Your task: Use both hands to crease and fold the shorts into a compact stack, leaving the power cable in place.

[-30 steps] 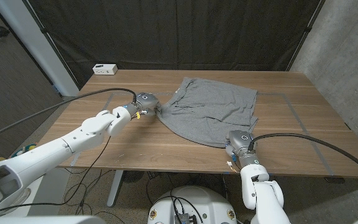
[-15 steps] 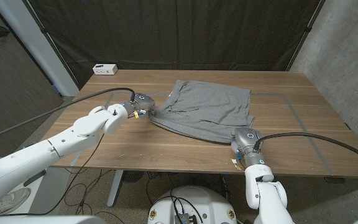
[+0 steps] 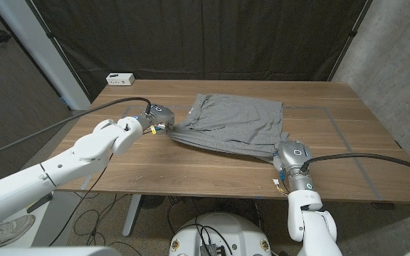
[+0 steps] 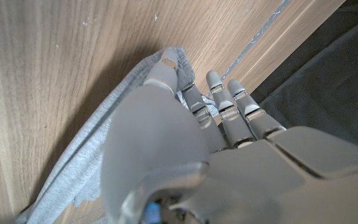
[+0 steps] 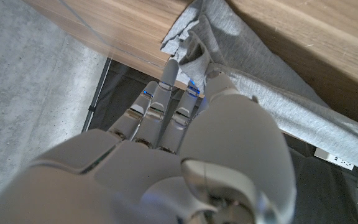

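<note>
Shorts [image 3: 233, 122] lay on counter [image 3: 347, 163], near edge gripped by left hand [image 3: 159, 117] and right hand [image 3: 288, 153], cloth pulled taut between them, likely for creasing.

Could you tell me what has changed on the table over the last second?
Both hands lifted the near edge of the grey shorts slightly, so the cloth is now stretched taut between them. The left hand moved up and to the robot's left, the right hand back and to the robot's right. Both still grip the fabric. The white power strip stayed at the far left corner.
</note>
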`<state>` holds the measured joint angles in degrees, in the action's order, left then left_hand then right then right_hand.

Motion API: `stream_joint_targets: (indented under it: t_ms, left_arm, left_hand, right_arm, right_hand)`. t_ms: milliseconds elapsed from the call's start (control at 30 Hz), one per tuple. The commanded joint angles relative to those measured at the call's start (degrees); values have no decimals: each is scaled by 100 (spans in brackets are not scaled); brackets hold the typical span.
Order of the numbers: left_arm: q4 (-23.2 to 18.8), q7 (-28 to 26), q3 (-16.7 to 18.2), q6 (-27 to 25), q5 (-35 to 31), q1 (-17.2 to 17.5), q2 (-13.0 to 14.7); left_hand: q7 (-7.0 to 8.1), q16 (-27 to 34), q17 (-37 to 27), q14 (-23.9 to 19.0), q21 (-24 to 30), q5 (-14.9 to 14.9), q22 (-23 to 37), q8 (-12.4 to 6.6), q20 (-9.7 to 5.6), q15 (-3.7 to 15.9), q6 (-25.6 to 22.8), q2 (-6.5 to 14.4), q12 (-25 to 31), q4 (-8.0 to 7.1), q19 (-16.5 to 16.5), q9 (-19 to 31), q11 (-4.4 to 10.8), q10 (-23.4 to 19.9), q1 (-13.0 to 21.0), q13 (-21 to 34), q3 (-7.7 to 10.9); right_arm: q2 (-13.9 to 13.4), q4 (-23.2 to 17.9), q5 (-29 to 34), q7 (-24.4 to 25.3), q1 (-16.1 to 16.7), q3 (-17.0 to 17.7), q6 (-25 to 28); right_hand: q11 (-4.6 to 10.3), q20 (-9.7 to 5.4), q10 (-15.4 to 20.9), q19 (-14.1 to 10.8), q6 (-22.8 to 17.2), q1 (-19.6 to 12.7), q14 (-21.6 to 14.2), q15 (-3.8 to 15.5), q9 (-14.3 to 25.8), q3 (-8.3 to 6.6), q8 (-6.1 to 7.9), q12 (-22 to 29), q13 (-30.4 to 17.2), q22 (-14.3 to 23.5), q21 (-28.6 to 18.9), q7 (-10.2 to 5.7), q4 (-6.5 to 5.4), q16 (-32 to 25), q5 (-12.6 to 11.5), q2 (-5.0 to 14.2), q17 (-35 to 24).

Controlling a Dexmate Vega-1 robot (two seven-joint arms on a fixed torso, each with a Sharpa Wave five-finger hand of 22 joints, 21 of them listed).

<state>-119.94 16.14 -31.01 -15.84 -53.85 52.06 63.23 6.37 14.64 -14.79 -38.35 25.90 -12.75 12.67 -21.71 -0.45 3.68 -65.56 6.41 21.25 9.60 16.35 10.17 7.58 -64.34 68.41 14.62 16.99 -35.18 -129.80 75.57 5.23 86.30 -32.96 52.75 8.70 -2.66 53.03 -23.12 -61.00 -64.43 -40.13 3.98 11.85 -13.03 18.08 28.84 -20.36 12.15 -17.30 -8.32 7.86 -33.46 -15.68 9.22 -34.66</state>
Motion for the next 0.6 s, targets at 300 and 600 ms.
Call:
stream_joint_targets:
  t_ms: [300, 600]
  left_arm:
    - [-1070, 342, 912, -506, 462, 854, 540]
    - [-1430, 255, 1298, -655, 726, 1255, 763]
  left_hand:
    - [-63, 15, -23, 46, 43, 27, 28, 73, -11, 1001, -137, 20, 231, -25, -24, 6, 351, -507, 100, 678, -56]
    - [-68, 19, -31, 55, 58, 39, 37, 124, 12, 1002, -137, 22, 219, -36, -50, 5, 352, -494, 121, 672, -78]
  right_arm:
    - [-224, -151, -45, 425, 70, 130, 224]
    - [-255, -229, -86, 732, 146, 211, 219]
  right_hand:
    - [45, -214, 57, 54, -2, -81, -47, 914, 80, 17, 3, 83, -87, 9, -64, -118, -49, 78, -55, -23, -56]
    - [23, -219, 164, 77, -13, -109, -73, 921, 101, 41, -3, 166, -141, 10, -76, -123, -61, 118, -79, -20, -89]
